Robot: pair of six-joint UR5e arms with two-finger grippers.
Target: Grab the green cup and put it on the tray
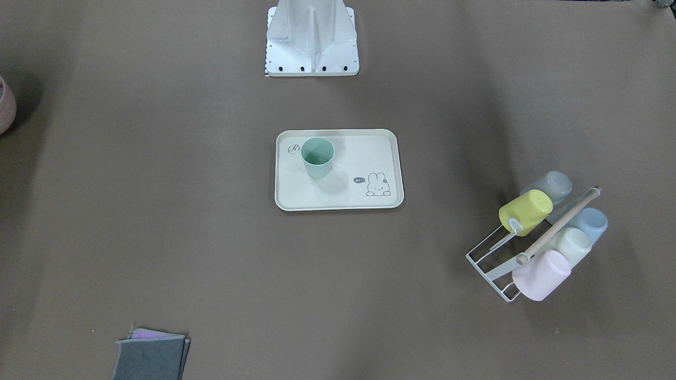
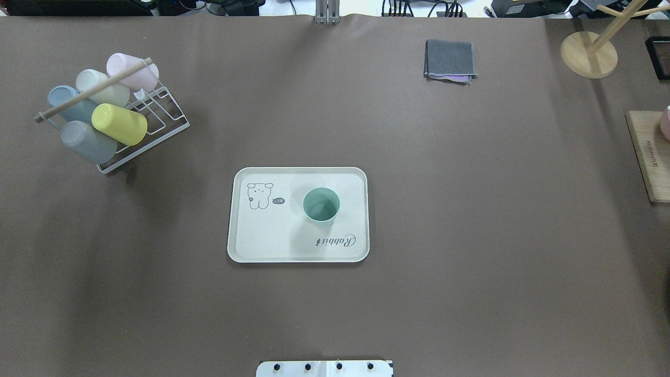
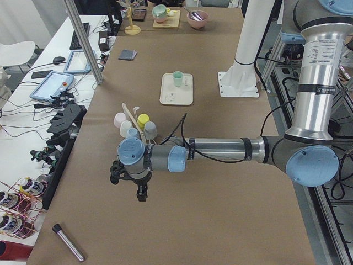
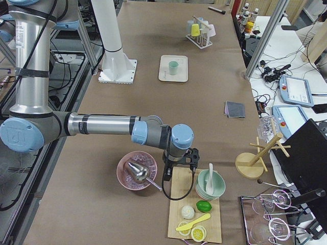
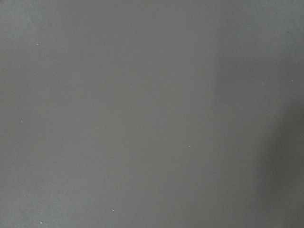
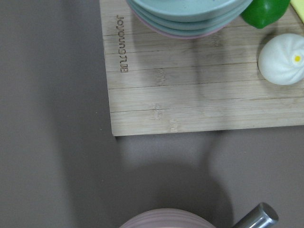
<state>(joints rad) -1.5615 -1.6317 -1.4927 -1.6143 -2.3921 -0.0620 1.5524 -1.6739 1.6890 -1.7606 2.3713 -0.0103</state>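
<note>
Front-facing: the green cup (image 1: 317, 157), a small plain mint plastic tumbler, is seen upright and mouth up on the tray (image 1: 338, 207), a cream rectangular plastic tray with raised rim and bunny drawing. The cup is set at 10 o'clock of the tray's centre, partly covering the grey script. A white wire rack (image 1: 488, 270) of tilted pastel cups is seen at 4 o'clock of the tray, well apart. A folded grey cloth (image 1: 150, 359) is seen at 7 o'clock, at the frame edge. No arm is shown.

Overhead: the cup (image 2: 321, 206) is seen at 2 o'clock of the tray's centre (image 2: 272, 235), inside the rim. The rack is placed at 10 o'clock.

Exterior left: the near arm is stretched low over the brown paper-covered table (image 3: 220, 210), with the left gripper (image 3: 132, 185) pointed down, well apart from the tray. Nothing is seen held; how wide the jaws stand cannot be told.

Exterior right: the right gripper (image 4: 180, 168) is held between a pink bowl (image 4: 136, 170) and a bamboo board (image 4: 196, 212), far from the tray. Jaw opening cannot be told.

Left wrist: only bare brown surface is shown.

Right wrist: the board's corner, stacked bowls (image 6: 190, 14), a green lime (image 6: 263, 12) and a white bun (image 6: 284, 59) are shown.
</note>
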